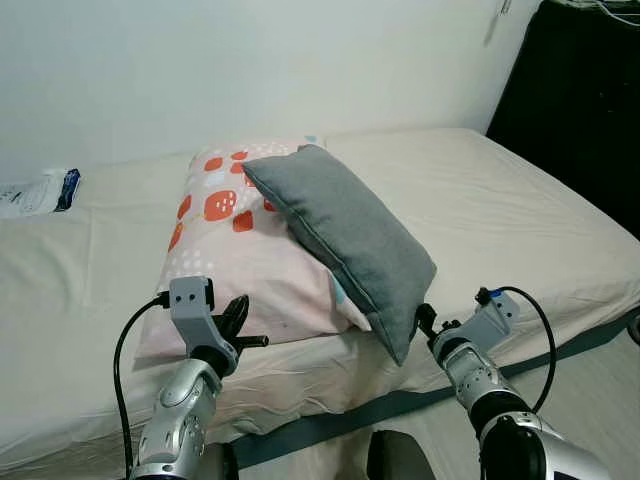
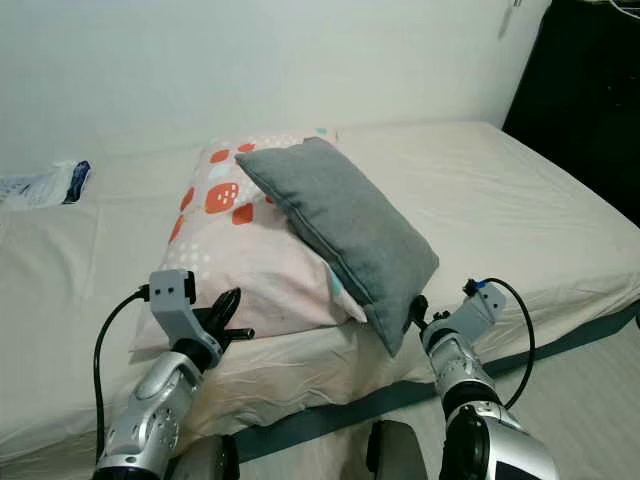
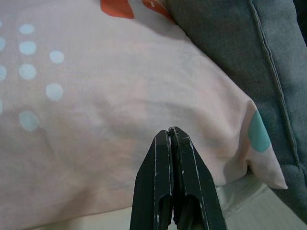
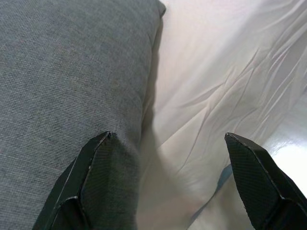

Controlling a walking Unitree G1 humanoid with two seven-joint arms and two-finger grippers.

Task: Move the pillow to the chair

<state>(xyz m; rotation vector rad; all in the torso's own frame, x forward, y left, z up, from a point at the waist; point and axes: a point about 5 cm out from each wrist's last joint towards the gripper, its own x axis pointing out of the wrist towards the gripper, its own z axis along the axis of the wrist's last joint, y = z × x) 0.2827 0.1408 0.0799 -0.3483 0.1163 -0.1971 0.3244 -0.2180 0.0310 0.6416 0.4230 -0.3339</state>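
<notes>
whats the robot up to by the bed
It stands at the bed, reaching for the grey pillow that leans on a pink patterned pillow. The right gripper is open at the grey pillow's lower corner, nothing gripped yet. The left gripper, shut, points at the pink pillow.

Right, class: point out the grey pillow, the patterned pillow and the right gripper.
grey pillow (image 1: 345, 240), left eye view, middle of its face.
patterned pillow (image 1: 235, 260), left eye view, pink upper surface.
right gripper (image 4: 180, 182), right wrist view, midway between its open fingertips.

Soft, even indoor light, sharp head views; the grey fabric pillow (image 1: 345, 238) casts a shadow beside the right gripper (image 4: 182, 179).
</notes>
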